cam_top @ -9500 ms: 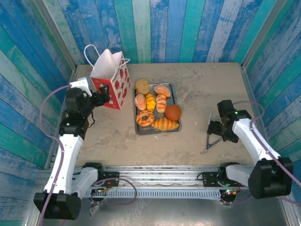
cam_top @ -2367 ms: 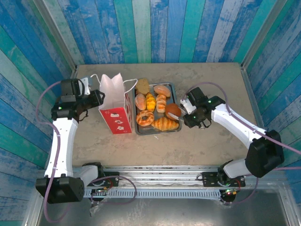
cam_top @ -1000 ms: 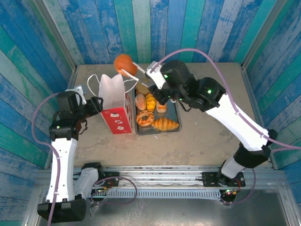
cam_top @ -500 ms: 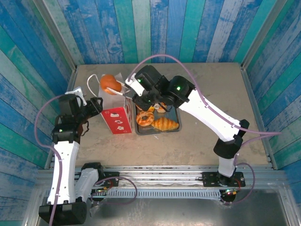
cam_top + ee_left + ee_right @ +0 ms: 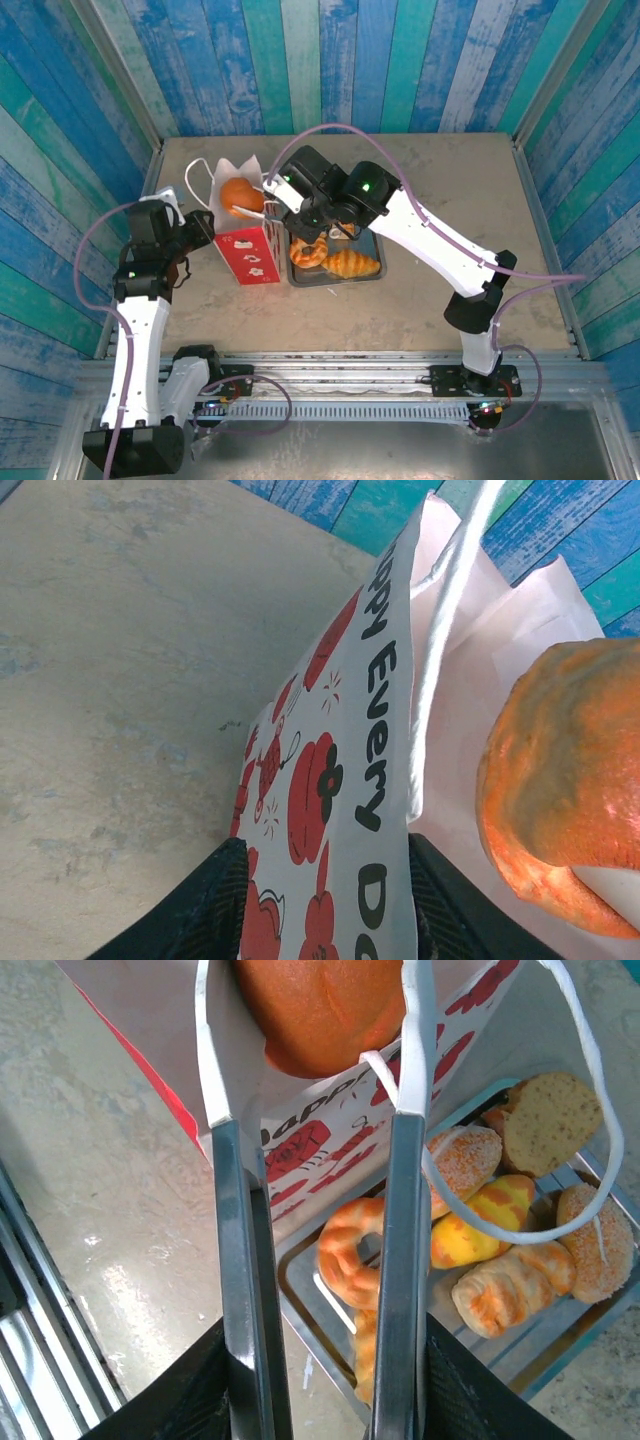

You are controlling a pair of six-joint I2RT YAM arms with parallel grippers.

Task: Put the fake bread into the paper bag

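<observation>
Several pastries crowd the tray just beside the paper bag.

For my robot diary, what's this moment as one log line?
right gripper: round bun over paper bag | left gripper: holding paper bag | tray: more pastries
</observation>
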